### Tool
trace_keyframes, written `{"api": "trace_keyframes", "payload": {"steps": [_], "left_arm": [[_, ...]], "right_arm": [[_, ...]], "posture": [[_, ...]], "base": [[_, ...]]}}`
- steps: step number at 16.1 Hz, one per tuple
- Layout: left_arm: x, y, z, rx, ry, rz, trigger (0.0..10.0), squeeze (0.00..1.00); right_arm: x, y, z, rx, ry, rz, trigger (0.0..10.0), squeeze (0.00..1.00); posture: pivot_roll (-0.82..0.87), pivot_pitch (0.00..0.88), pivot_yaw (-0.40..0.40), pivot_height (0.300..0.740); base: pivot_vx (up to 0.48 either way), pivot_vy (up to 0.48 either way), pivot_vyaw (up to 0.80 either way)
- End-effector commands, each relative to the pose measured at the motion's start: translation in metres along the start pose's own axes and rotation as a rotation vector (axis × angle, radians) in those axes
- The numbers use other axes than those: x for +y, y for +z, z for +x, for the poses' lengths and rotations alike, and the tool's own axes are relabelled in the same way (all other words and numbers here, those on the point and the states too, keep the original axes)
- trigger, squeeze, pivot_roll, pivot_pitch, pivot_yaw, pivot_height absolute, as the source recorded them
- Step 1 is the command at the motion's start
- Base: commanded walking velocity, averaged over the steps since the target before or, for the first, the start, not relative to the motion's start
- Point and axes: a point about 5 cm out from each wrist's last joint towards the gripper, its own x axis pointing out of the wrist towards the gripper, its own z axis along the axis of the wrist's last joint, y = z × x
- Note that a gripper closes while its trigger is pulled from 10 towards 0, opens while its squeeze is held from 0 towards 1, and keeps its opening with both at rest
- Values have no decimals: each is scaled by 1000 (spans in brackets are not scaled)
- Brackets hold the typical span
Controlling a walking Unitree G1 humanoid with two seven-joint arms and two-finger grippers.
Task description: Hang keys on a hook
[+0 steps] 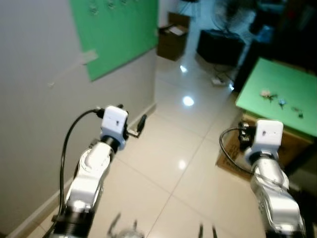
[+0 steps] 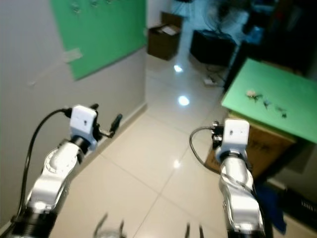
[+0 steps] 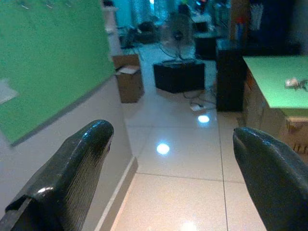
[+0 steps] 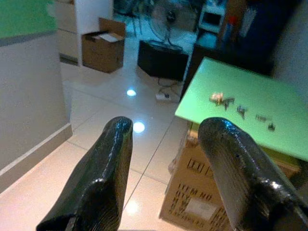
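Several small keys [image 1: 268, 94] lie spread on a green table top [image 1: 287, 82] ahead on my right; the right wrist view also shows the keys [image 4: 219, 98]. A green board [image 1: 116, 34] hangs on the grey wall to my left, with small hooks [image 1: 93, 7] along its top edge. Both silver arms are raised in front of me over the tiled floor, far from keys and board. My left gripper [image 3: 173, 134] is open and holds nothing. My right gripper [image 4: 168, 126] is open too and points toward the green table.
A brown cardboard box [image 1: 173, 39] stands by the wall's far end, with a black case [image 1: 220, 47] and a fan [image 1: 225, 15] beyond it. A cable [image 1: 218, 79] lies on the floor. The green top rests on a printed carton [image 4: 202, 202]. Glossy tiles [image 1: 168, 144] lie between.
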Motion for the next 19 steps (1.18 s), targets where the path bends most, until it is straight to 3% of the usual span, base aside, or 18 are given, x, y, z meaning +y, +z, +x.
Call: {"api": "trace_keyframes", "payload": {"steps": [1, 8, 19], "left_arm": [[-5, 6, 5, -22, -21, -9, 10000, 0], [-6, 6, 7, -25, -30, -4, 10000, 0], [-7, 6, 7, -22, -15, -11, 10000, 0]], "right_arm": [[-10, 0, 0, -3, -34, -12, 10000, 0], [-13, 3, 0, -12, -51, -8, 10000, 0], [-5, 16, 8, -57, 16, -44, 10000, 0]], "posture": [[-84, 0, -36, 718], [-88, 0, -26, 718], [-86, 0, -42, 718]], "base": [[465, 0, -800], [460, 0, -800], [458, 0, 0]]}}
